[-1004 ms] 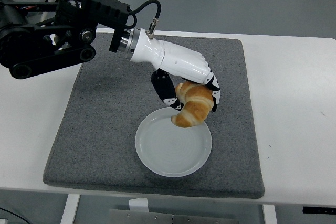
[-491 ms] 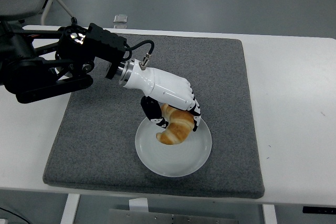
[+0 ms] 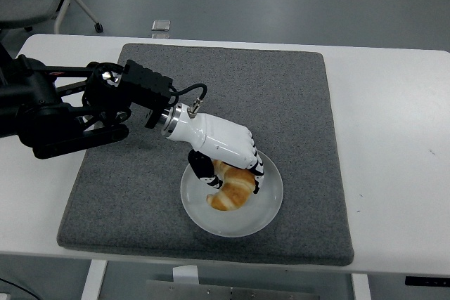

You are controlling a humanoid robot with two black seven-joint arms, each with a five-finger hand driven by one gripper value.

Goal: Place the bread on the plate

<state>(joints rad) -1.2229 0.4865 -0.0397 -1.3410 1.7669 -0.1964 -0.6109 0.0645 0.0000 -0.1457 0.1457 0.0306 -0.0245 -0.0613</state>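
Head view showed you the bread [image 3: 232,194], a curved croissant, lying on the white plate [image 3: 267,210], a bit left of its middle. Its long side ran from lower left up to the right. The left hand [image 3: 226,163] sat right on top of it, fingers curled around it and holding on. So the bread was just under that hand. You could not see the right hand at all. The hand hid the top of the bread, so you could not tell if it fully rested on the plate. Both sat on the grey mat [image 3: 295,96].

Golden croissant [image 3: 230,194] (curved) on round white plate [image 3: 239,221]
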